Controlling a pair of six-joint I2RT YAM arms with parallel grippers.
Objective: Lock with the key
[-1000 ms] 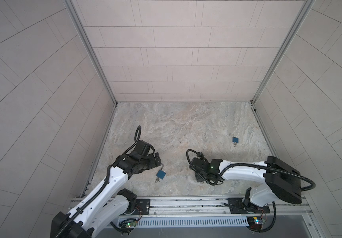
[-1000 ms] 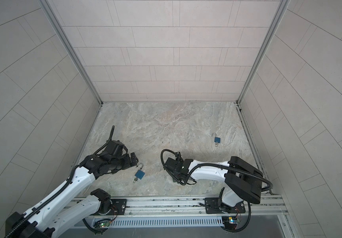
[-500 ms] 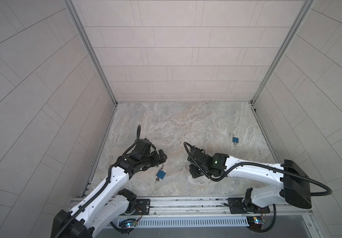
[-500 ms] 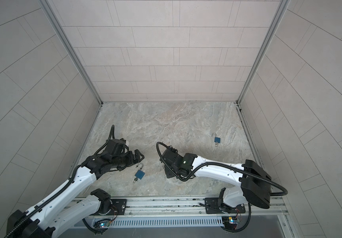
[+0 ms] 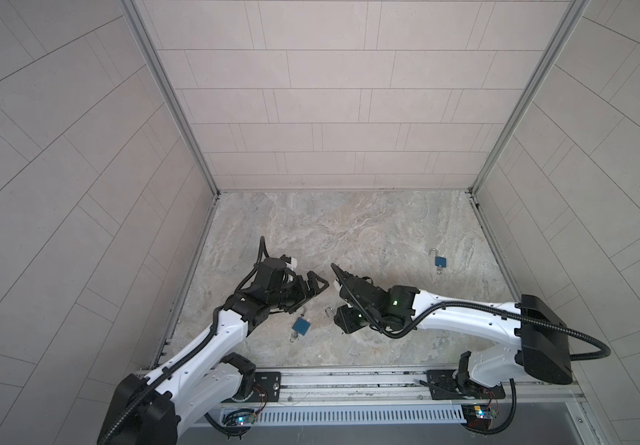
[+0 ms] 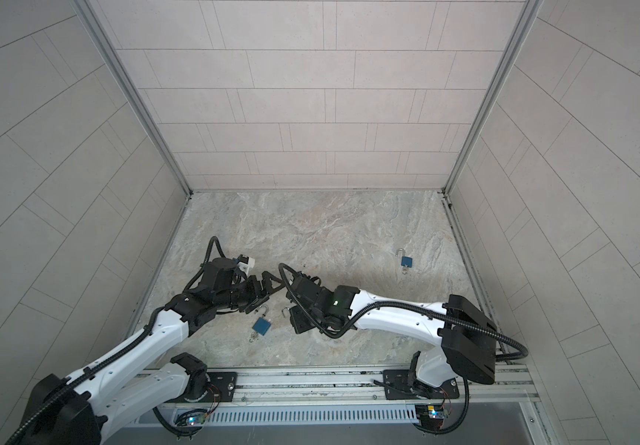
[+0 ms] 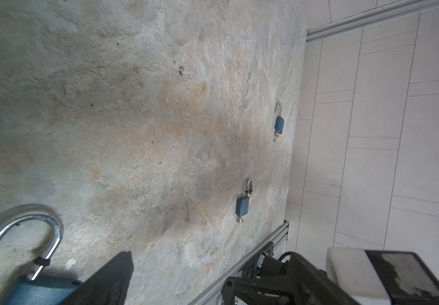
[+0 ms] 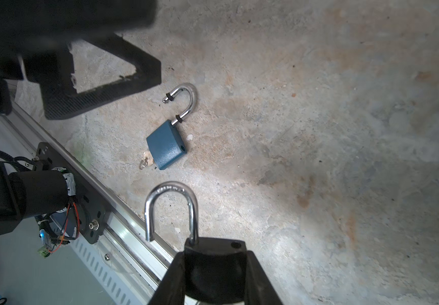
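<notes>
Near the front rail [image 5: 349,379], the right gripper [image 8: 215,254] is clamped on the held lock [image 8: 213,273] and the left gripper [image 5: 309,294] stands spread wide.

The right gripper's fingers press both sides of the held lock's body. Its shackle is sprung open and points toward the blue lock [image 5: 302,325]; whether a key sits in the held lock cannot be told. The left gripper holds nothing, with its jaws far apart just beside the blue lock. That lock lies flat on the stone floor [image 5: 368,231] between the two arms, shackle swung open, with the key [image 8: 145,159] in its base. A third lock [image 5: 440,262], also open, lies well apart toward the right wall.
</notes>
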